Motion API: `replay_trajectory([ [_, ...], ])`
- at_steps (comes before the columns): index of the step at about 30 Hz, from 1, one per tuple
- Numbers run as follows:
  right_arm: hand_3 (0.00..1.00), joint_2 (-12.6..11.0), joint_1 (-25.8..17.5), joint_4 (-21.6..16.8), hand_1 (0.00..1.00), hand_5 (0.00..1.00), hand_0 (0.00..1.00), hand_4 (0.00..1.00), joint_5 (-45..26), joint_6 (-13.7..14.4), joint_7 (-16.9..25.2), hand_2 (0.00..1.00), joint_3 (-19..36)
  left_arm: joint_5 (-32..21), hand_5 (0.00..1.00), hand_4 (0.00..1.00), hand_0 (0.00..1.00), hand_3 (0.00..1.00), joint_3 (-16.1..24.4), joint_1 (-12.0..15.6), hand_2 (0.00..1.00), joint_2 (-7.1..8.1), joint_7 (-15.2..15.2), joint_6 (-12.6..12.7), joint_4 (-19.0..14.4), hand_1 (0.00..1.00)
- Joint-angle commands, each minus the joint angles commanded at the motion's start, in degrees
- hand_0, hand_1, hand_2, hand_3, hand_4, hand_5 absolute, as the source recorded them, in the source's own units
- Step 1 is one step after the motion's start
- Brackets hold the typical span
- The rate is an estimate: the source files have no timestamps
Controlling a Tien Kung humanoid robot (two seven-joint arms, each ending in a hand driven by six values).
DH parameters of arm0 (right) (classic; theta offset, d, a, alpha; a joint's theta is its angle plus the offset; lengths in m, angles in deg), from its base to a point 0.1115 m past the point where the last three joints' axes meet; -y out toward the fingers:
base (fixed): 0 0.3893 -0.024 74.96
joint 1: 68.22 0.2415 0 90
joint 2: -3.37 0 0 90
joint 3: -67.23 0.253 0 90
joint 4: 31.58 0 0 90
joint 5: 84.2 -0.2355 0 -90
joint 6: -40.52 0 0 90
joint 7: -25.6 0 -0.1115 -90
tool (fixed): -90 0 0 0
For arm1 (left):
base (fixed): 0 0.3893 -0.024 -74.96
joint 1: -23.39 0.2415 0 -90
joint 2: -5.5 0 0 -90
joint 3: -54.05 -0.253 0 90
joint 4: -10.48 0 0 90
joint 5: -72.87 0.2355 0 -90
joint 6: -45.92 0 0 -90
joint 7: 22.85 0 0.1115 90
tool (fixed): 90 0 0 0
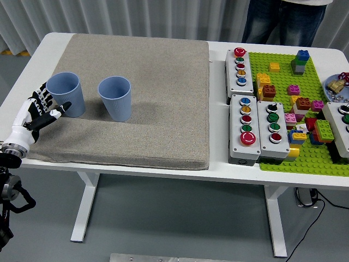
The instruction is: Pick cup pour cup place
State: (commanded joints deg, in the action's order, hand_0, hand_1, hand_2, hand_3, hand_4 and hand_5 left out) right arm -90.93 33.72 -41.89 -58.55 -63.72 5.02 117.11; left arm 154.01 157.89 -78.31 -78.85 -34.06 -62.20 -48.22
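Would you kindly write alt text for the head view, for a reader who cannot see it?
The robot's left hand, fingers open, sits beside the left blue cup on a grey mat; a second blue cup stands to its right. Button boxes and a green brick plate lie at right.

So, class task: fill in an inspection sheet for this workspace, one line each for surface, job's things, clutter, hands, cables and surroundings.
Surface: white table with a grey mat over its left part.
Job's things: two blue cups on the mat, both upright, apart; left cup, right cup.
Clutter: button boxes and a green baseplate with bricks, at right.
Hands: left hand open beside the left cup, not gripping it; right hand not in view.
Cables: a black cable on the floor at lower right.
Surroundings: a person at the far side; a grey curtain behind.
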Motion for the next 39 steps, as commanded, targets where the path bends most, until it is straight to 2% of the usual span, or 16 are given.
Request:
replay_trajectory([
  [11, 0.611, -0.1, 0.3, 0.0, 0.699, 0.294, 0.747, 0.086, -0.2, 0.0, 0.1, 0.756, 0.0, 0.7, 0.246, 0.939, 0.986, 0.998, -0.1, -1.1, 0.998, -0.19, 0.1, 0.1, 0.5, 0.975],
  [18, 0.611, -0.2, 0.6, 0.0, 0.699, 0.294, 0.746, 0.086, -0.3, -0.1, 0.0, 0.757, -0.1, 0.5, 0.248, 0.938, 0.986, 0.998, -0.6, -1.9, 0.998, 0.4, 0.0, 0.2, 1.2, 0.974],
  [39, 0.611, -0.1, 0.9, 0.0, 0.7, 0.294, 0.747, 0.087, -0.2, 0.0, -0.1, 0.757, 0.1, 0.5, 0.266, 0.94, 0.985, 0.998, -1.0, -2.6, 0.998, -0.17, -0.3, 0.1, 1.9, 0.974],
])
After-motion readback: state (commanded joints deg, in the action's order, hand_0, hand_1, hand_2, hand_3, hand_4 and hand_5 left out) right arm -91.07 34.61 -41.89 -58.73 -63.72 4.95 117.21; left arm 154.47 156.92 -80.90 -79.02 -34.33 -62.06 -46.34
